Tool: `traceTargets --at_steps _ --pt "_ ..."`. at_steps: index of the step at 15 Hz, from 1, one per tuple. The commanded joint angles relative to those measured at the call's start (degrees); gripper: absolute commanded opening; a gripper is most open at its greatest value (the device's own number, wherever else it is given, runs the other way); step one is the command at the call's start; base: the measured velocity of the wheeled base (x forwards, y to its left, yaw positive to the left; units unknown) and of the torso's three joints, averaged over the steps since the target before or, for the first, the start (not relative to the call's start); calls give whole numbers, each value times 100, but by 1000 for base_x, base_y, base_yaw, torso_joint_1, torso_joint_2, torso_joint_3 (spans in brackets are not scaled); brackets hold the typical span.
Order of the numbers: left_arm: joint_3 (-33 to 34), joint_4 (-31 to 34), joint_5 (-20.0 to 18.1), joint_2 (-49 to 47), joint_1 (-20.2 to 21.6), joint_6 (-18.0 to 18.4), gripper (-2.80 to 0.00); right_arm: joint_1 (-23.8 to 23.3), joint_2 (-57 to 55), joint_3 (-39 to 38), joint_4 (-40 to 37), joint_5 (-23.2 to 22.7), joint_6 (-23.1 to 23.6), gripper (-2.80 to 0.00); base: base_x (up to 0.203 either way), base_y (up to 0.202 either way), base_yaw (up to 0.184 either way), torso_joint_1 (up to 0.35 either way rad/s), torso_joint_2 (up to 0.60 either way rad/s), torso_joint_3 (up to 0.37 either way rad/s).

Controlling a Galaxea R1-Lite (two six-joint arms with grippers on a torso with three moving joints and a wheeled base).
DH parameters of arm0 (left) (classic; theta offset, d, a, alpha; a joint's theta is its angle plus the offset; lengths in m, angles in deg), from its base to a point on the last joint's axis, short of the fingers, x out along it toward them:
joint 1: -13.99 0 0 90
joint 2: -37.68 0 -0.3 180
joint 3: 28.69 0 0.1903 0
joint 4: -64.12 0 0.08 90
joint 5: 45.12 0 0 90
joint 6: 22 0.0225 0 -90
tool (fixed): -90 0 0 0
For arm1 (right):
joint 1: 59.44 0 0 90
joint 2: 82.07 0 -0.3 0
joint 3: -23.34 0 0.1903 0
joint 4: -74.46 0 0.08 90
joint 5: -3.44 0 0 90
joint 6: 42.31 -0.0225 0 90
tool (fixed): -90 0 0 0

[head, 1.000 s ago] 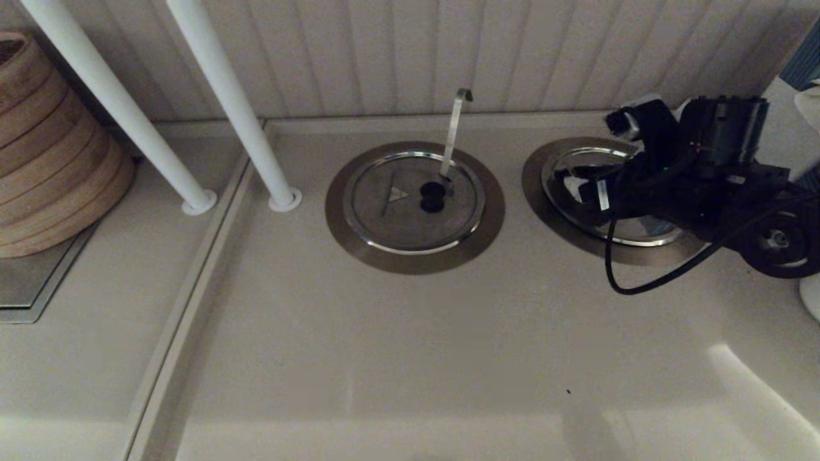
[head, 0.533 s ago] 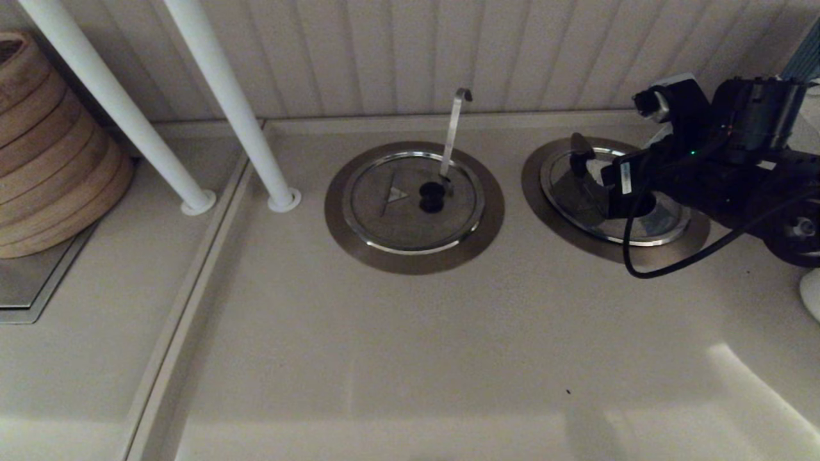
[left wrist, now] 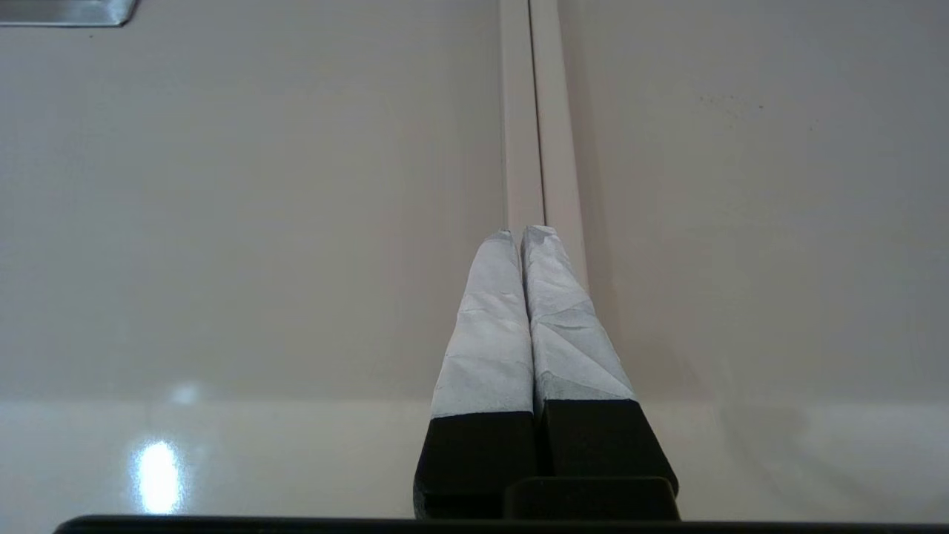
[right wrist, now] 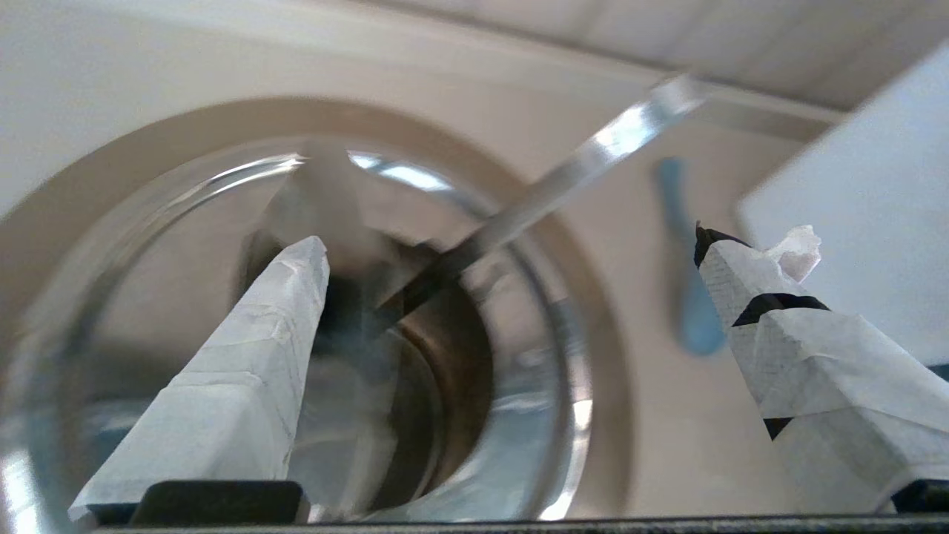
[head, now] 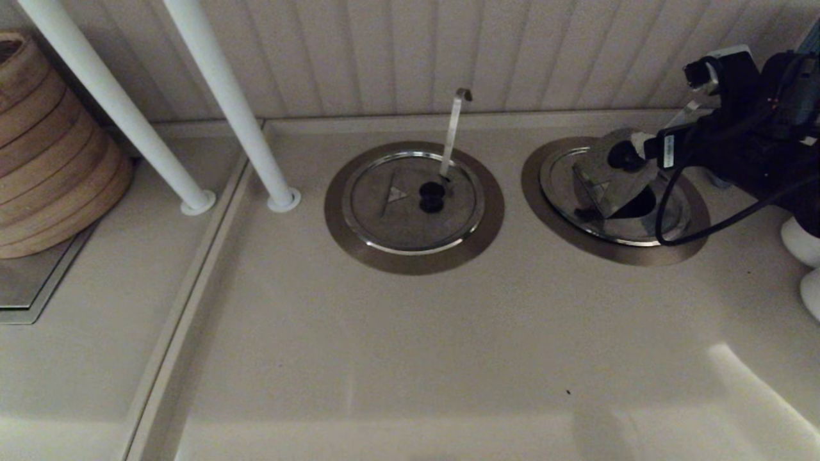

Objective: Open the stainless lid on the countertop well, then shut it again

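Observation:
The stainless lid [head: 608, 179] stands tilted up over the countertop well [head: 688, 243], its black knob [head: 621, 155] raised towards the right and the dark opening [head: 637, 205] showing beneath. My right gripper [head: 647, 150] is beside the knob. In the right wrist view this gripper [right wrist: 511, 248] is open wide over the well's ring [right wrist: 615, 356]. One fingertip [right wrist: 311, 256] is against the raised lid [right wrist: 319, 193], and nothing lies between the fingers. The straight flat handle [right wrist: 578, 170] pokes out of the hole. My left gripper [left wrist: 523, 233] is shut above a countertop seam, outside the head view.
A second covered well [head: 384, 218] with a hook-tipped handle [head: 455, 128] lies in the middle. Two white poles [head: 237, 115] and stacked bamboo steamers [head: 51, 153] stand at the left. White objects [head: 801, 243] and a blue utensil [right wrist: 686, 297] sit right of the well.
My right arm has drawn back to the right and upward. The lid has gone from standing more upright to leaning right, down towards the dark hole.

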Motion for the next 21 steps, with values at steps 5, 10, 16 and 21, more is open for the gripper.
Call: traceTargets --at_steps 5,10,16,21 --pt "0 0 4 -6 -4 -4 -280 -558 -212 410 -8 -14 10 0 0 0 0 0 0 0" --pt "0 0 4 -6 -4 -4 -280 -507 145 458 -392 -71 -343 0 0 0 0 0 0 0" --pt "0 0 -3 -6 -4 -4 -280 -493 1268 469 -2216 -1480 -1312 0 0 0 0 0 0 0" --pt "0 0 4 -6 -4 -4 -280 -528 2188 96 -3317 -2346 -1689 -280 0 0 0 0 0 0"
